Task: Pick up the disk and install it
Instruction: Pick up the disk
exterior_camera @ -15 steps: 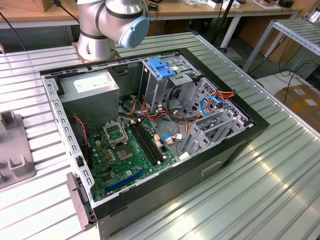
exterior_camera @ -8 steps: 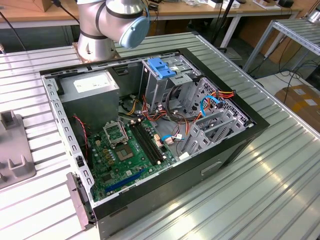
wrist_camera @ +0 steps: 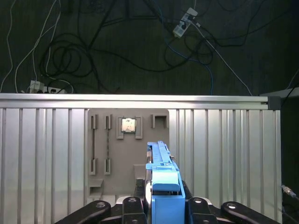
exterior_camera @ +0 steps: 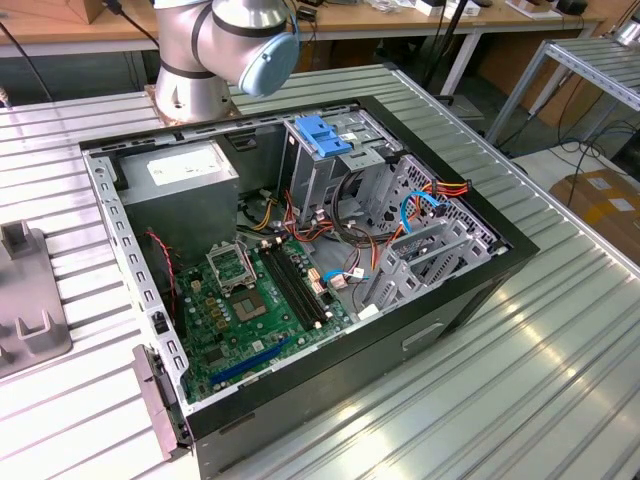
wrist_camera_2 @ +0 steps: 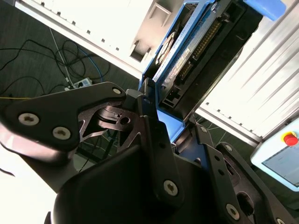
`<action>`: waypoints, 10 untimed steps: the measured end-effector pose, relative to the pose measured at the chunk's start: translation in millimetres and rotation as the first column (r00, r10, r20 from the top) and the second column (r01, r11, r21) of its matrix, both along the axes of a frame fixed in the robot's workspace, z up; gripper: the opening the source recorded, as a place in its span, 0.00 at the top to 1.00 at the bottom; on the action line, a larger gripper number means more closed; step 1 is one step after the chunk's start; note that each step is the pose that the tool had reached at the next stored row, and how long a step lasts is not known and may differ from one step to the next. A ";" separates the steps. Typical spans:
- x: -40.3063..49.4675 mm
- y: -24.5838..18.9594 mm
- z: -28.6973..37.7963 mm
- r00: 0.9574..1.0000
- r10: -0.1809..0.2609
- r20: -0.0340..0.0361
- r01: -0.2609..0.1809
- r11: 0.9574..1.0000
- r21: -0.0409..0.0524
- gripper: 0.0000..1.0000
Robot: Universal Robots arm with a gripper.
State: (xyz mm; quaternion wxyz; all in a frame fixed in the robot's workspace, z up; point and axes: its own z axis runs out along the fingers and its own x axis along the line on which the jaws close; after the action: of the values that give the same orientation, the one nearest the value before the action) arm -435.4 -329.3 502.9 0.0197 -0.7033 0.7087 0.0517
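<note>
Gripper (wrist_camera: 163, 208) (apparently aloft) around disk (wrist_camera: 161, 175)

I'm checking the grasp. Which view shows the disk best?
The second wrist view: the disk shows its blue rails and connector edge, clamped between the fingers. The first wrist view shows it edge-on. The exterior view shows the computer case.

Bright blue rails on disk (wrist_camera: 163, 184), green motherboard (exterior_camera: 245, 310), silver ribbed table (exterior_camera: 520, 370), plain grey tray (wrist_camera: 126, 158)
</note>
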 end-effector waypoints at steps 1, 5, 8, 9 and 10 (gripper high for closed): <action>0.4 -0.2 0.0 1.000 0.000 0.000 0.000 1.000 0.000 0.63; 1.5 -0.7 0.0 1.000 0.000 0.000 0.000 1.000 0.000 0.63; 2.3 -0.9 -0.1 1.000 0.000 0.000 0.000 1.000 0.000 0.63; 2.6 -1.1 0.0 1.000 0.000 0.000 0.000 1.000 0.000 0.63; 2.9 -1.1 0.0 1.000 0.000 0.000 0.000 1.000 0.000 0.63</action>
State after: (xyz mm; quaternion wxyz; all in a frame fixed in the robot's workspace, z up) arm -432.5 -330.4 502.9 0.0197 -0.7033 0.7087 0.0517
